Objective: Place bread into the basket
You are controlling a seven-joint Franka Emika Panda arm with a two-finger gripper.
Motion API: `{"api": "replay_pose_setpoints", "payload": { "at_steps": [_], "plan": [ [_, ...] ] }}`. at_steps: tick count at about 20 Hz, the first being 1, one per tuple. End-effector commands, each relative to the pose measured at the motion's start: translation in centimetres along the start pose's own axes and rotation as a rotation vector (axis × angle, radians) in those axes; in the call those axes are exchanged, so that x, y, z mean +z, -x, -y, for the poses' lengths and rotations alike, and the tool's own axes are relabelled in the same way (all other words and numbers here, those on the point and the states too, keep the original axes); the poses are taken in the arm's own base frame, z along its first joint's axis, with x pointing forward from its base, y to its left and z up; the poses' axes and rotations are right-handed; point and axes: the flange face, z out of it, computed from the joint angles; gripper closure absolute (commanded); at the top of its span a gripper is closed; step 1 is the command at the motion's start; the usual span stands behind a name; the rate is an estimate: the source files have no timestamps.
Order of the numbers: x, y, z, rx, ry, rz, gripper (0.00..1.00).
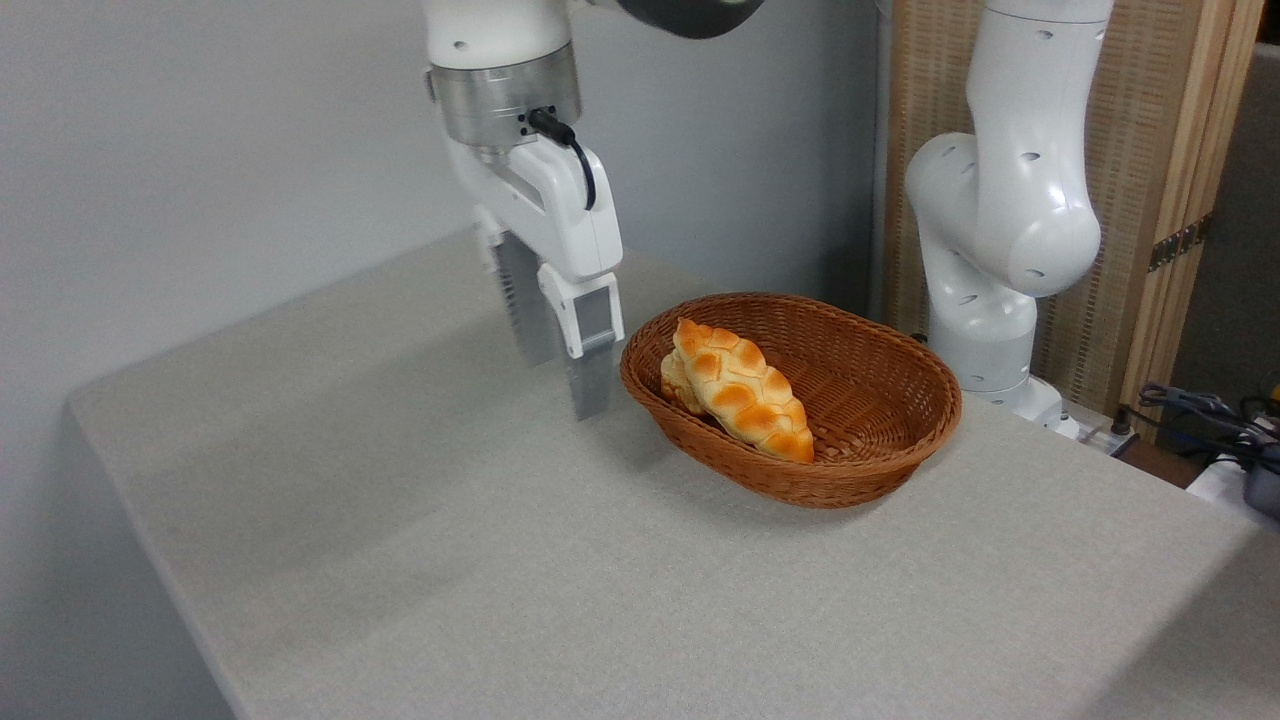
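The braided golden-orange bread (742, 390) lies inside the reddish-brown wicker basket (880, 400), leaning against its left wall with one pointed end up near the rim. A second, paler piece shows just behind it at its left end. My gripper (562, 385) hangs just left of the basket, fingers pointing down toward the table. Its fingers stand apart and hold nothing, so it is open. The gripper is clear of the bread and the basket rim.
The basket rests on a grey cloth-covered table (500, 560). The arm's white base (990, 250) stands behind the basket at the right. A wooden screen and some cables (1210, 420) are at the far right, off the table.
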Motion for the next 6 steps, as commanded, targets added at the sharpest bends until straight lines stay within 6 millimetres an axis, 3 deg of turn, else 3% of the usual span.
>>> {"api": "replay_pose_setpoints", "payload": {
  "at_steps": [1,6],
  "plan": [
    [-1.08,0.18,1.45,-0.143,-0.047,-0.043,0.00],
    [-1.08,0.07,1.35,-0.144,-0.034,-0.056,0.00]
  ]
}}
